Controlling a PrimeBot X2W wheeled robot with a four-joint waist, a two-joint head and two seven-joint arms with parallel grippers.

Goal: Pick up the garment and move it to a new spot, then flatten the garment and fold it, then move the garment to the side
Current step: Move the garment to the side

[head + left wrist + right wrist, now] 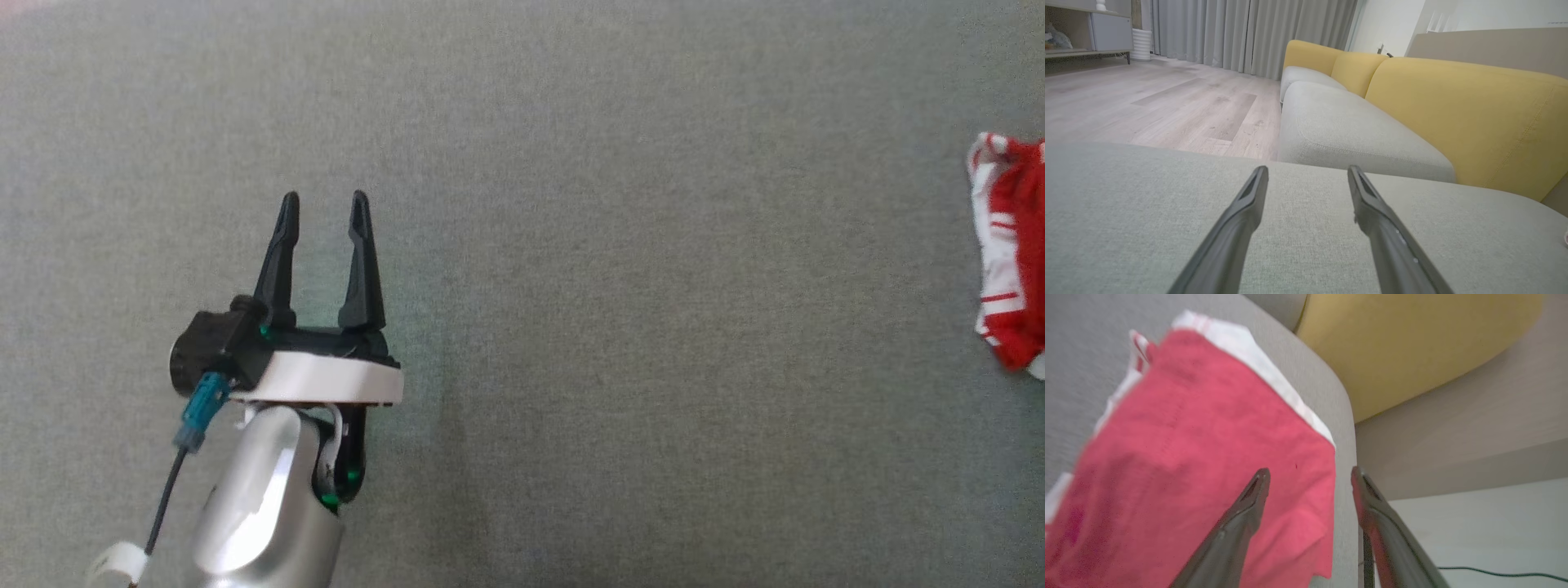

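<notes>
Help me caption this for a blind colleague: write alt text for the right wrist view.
A red garment with white trim lies on a grey cushion, near its rounded edge, a yellow backrest behind. The open right gripper points its fingers at the garment's edge.

Seemingly a living room: yellow sofa (1453,114), curtains (1229,32), wood floor (1167,106).

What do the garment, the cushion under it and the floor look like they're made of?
The garment: soft matte red cloth, white trim, maybe cotton; limp folds. The cushion: grey woven upholstery, weave visible. The floor: pale wood-look planks with grain, perhaps laminate.
</notes>
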